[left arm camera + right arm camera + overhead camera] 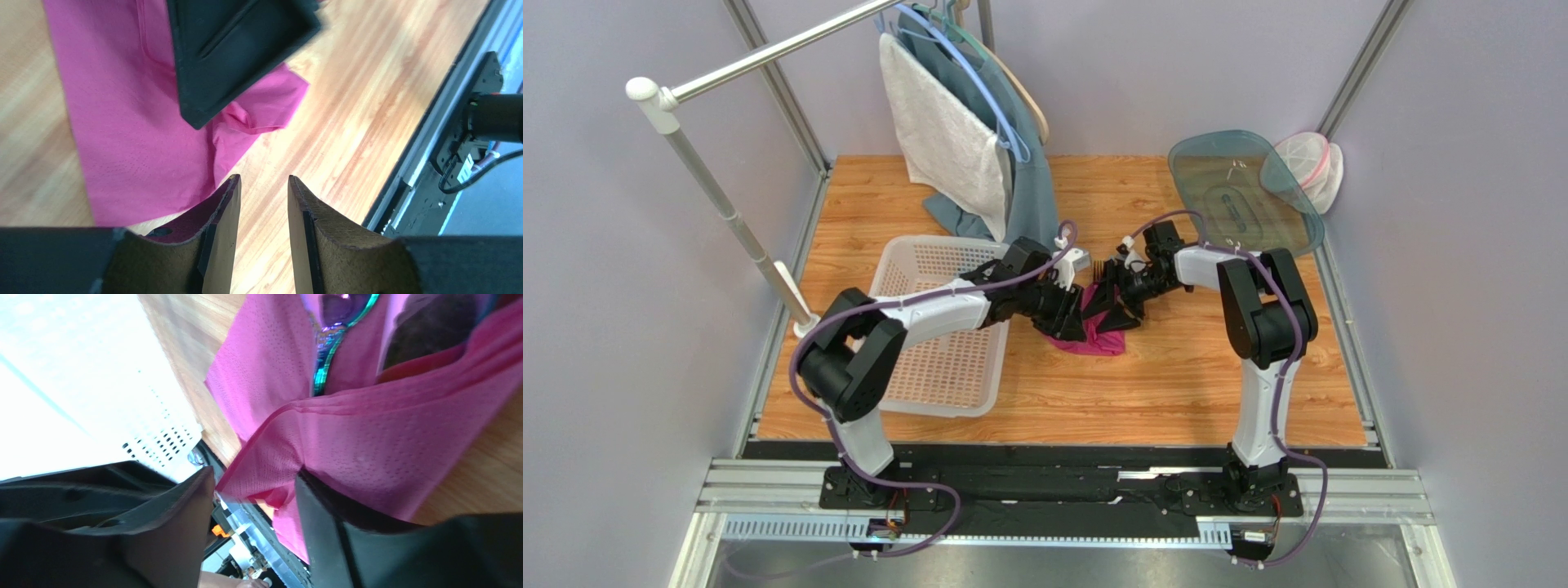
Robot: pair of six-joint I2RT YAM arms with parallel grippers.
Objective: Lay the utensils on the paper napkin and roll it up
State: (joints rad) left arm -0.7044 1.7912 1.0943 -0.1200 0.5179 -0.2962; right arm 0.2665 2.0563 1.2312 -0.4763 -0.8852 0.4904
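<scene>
The magenta paper napkin (1095, 335) lies crumpled and partly folded on the wooden table, between the two arms. In the right wrist view the napkin (368, 435) folds over a purple utensil (323, 355); only its shiny stem and one end show. My left gripper (1074, 314) and right gripper (1119, 298) meet over the napkin. The left gripper (264, 179) is open, with bare wood between its fingers and the napkin (123, 122) to its left. The right gripper (253, 478) is open too, and a napkin corner hangs in its gap. Other utensils are only partly hidden.
A white basket (940, 331) stands just left of the napkin. A grey-white towel (946, 135) and a teal cloth (1032, 190) hang from a rack at the back. A clear lid (1241, 190) leans at the back right. The table's front rail (423, 153) is near.
</scene>
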